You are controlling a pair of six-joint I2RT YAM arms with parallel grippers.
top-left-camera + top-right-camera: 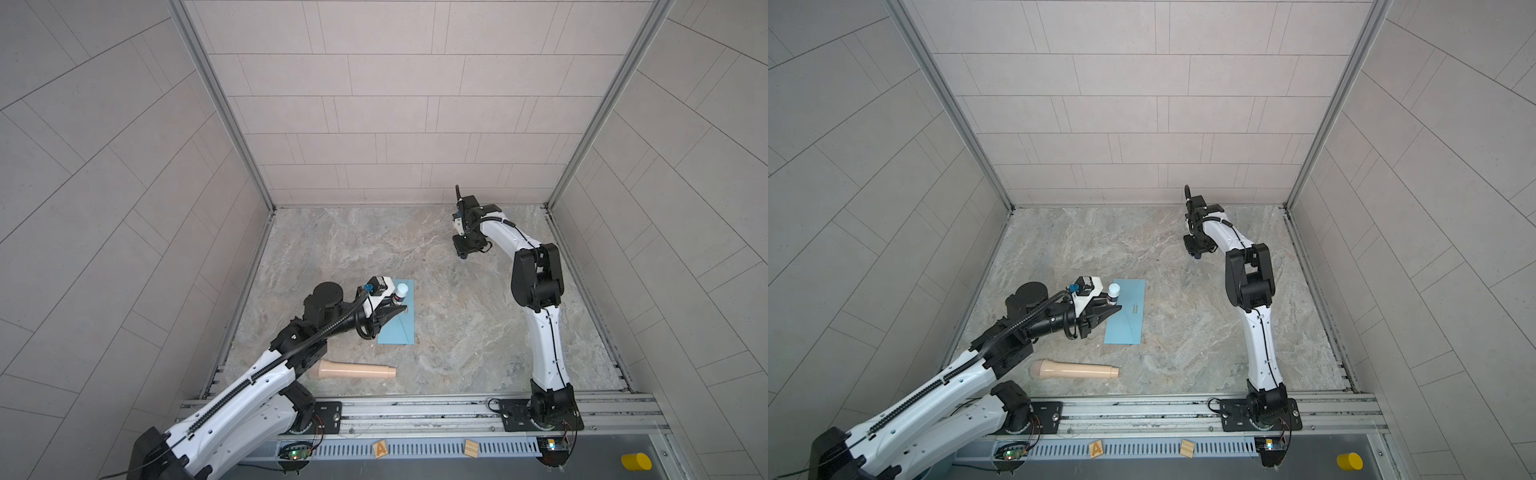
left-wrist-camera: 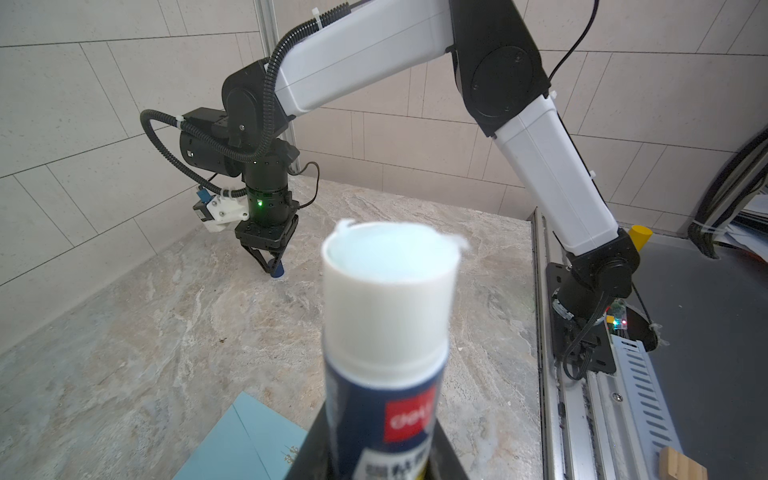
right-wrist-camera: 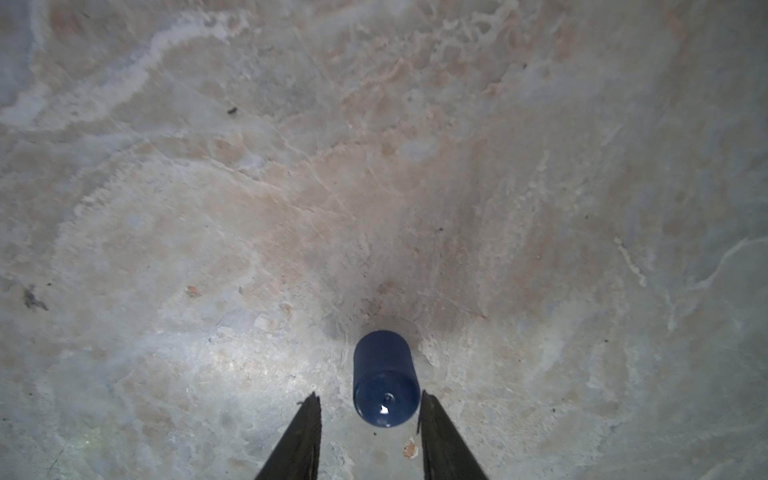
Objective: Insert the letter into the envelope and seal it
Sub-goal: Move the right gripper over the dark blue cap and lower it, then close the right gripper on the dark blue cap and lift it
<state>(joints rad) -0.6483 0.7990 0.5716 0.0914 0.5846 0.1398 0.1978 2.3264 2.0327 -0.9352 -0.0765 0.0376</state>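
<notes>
One light blue envelope (image 1: 401,328) lies flat; left claw (image 1: 397,307) clamps glue stick (image 1: 401,291), right claw (image 3: 370,395) apart around blue cap (image 3: 384,374).

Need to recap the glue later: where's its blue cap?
In both top views the blue cap sits back right on the table, between the right gripper's open jaws.

Bare tabletop (image 1: 440,299) lies open between envelope (image 1: 405,328) and blue cap (image 3: 385,378); beige cylinder (image 1: 353,370) obstructs front left.

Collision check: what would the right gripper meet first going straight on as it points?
Probably the blue cap between the right gripper's parted fingertips, then the table; depth is unclear.
</notes>
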